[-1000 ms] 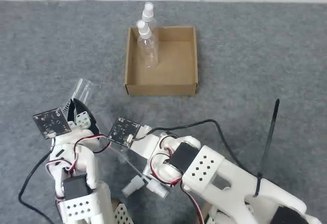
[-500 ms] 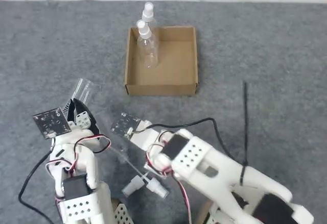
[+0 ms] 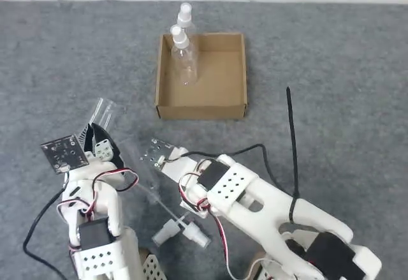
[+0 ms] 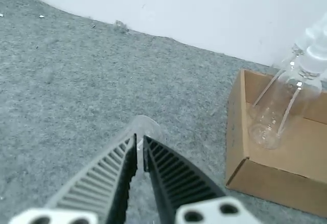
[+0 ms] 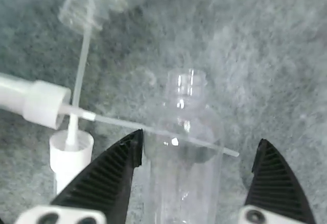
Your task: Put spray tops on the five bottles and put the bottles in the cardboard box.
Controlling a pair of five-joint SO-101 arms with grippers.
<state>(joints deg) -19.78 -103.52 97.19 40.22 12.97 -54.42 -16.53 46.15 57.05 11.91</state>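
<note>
Recorded cardboard box (image 3: 201, 111) open-topped on the grey-carpeted desk (image 3: 331, 69). Noted one capped bottle (image 3: 185, 60) standing inside, against the box's far left corner. Noted second capped bottle (image 3: 185, 17) at the same corner; cannot tell whether inside or just beyond the far wall.

Found left end effector (image 4: 140, 142) off the box's near left corner, well apart from it. Jaws drawn in to a narrow slit, pinching a clear uncapped held bottle (image 3: 104, 112), with the bottle's free end pointing out past the fingertips and raised off the desk. Exact part gripped not determinable.

Found right end effector (image 5: 200, 140) on the box's near side, well apart from it. Jaws spread wide, set one on either side of a clear uncapped lying bottle (image 5: 186, 132) flat on the desk, touching neither wall of it and holding nothing.

Noted two loose spray tops (image 3: 166, 233) farther from the box than the lying bottle, side by side, with the dip tube of one laid across that bottle's shoulder.
</note>
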